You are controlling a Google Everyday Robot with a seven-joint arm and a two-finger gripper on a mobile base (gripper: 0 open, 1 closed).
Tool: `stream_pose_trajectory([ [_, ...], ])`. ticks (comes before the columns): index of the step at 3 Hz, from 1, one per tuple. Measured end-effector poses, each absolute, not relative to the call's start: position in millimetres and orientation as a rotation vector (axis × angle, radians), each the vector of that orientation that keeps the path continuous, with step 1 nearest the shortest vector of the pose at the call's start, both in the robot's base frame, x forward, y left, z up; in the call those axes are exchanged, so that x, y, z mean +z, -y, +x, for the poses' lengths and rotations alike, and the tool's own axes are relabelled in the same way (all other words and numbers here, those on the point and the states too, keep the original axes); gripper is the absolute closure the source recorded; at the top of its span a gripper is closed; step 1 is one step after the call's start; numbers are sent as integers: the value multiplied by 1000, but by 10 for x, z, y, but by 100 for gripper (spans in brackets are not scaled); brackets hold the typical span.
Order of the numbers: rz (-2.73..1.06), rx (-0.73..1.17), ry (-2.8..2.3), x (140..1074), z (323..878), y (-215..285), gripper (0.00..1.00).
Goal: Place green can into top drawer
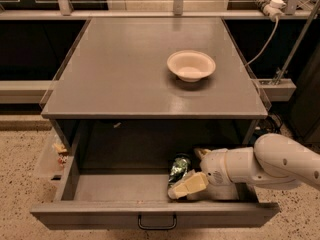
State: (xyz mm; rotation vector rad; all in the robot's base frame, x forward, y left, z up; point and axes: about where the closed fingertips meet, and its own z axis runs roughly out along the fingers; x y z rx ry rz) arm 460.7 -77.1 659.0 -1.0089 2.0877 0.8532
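Inside the open drawer (100,188), right of centre, the can (178,166) stands roughly upright with its long axis near vertical, low over the drawer floor. Whether its base touches the floor cannot be determined. The gripper (184,174) enters from the right, level with the can, on the white arm (282,161) that reaches under the surface (125,74). The jaws sit one on each side of the can, one toward the drawer front and one toward the back, and are fully open, not pinching it.

The governing relation is that the can lies at the tips of the jaws, directly between them, with the wrist to its right. Judged from this, what remains is withdrawal to the right and upward, clear of the drawer's front panel. A sideways drag during withdrawal could tip the can.

The bowl (191,65) rests on the surface above, well apart from this work.
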Motion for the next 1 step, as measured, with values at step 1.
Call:
stream_pose_trajectory([
  [1,-1009,853,-2088,6590,4607,771,0],
])
